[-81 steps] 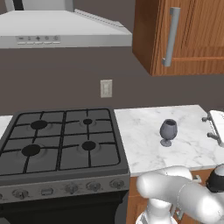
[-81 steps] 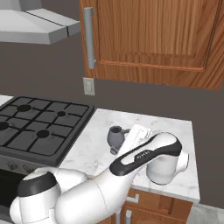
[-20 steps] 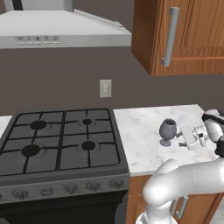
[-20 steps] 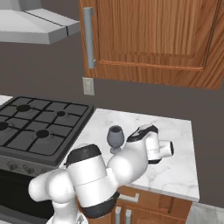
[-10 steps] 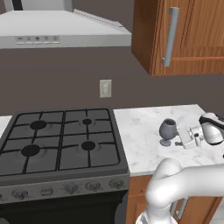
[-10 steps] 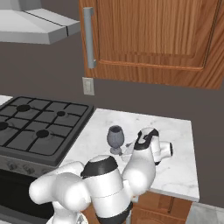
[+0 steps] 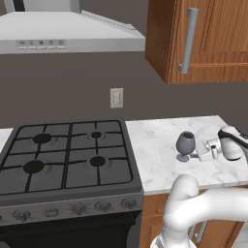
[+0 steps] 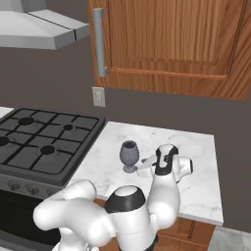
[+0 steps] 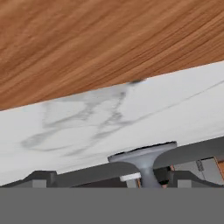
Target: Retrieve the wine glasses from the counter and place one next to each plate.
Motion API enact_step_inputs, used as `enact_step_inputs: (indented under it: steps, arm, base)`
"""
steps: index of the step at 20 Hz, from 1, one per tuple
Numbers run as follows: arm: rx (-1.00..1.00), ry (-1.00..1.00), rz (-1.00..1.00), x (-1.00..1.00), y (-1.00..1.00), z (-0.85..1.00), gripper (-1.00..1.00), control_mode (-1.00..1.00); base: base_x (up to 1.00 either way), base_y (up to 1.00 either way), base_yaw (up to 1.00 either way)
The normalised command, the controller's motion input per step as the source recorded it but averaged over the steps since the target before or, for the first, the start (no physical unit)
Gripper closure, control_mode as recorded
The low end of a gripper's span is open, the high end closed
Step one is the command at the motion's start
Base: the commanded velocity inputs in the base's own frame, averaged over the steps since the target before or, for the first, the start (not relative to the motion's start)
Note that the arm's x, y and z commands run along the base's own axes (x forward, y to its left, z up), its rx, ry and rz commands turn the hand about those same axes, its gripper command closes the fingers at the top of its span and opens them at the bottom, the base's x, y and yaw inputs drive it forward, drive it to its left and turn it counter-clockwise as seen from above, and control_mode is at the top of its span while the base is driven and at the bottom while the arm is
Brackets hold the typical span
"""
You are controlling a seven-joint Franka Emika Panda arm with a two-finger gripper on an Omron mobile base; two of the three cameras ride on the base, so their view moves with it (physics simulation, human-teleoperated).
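Step in hand: approach to first grey translucent stemmed wine glass point(image 7: 185, 144), upright on white marble counter point(image 7: 155, 150) right of stove. Gripper point(image 7: 202, 150) level beside it, jaws apart, empty. Next: advance, straddle stem, close.

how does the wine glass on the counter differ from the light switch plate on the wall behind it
The wine glass is dark grey and translucent; the switch plate is pale and opaque. The wine glass is rounded, a bowl on a stem and foot; the switch plate is a flat rectangle. The wine glass stands on the marble counter, beside the open gripper; the switch plate sits flat on the dark wall above the stove's back edge. Both are upright.
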Motion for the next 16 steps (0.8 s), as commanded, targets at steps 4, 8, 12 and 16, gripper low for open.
enact_step_inputs:
  steps: [4,8,12,16]
  arm:
    - [0.0,0.0,-0.04,0.21,0.1,-0.13,-1.0,-1.0]
    - [0.0,0.0,-0.04,0.21,0.16,-0.21,-1.0,-1.0]
    - [0.0,0.0,-0.04,0.15,0.18,-0.25,-1.0,-1.0]
    - [0.0,0.0,-0.02,0.05,0.17,-0.28,-1.0,-1.0]
  base:
    - [0.0,0.0,0.0]
    - [0.0,0.0,0.0]
    - [0.0,0.0,0.0]
    - [0.0,0.0,0.0]
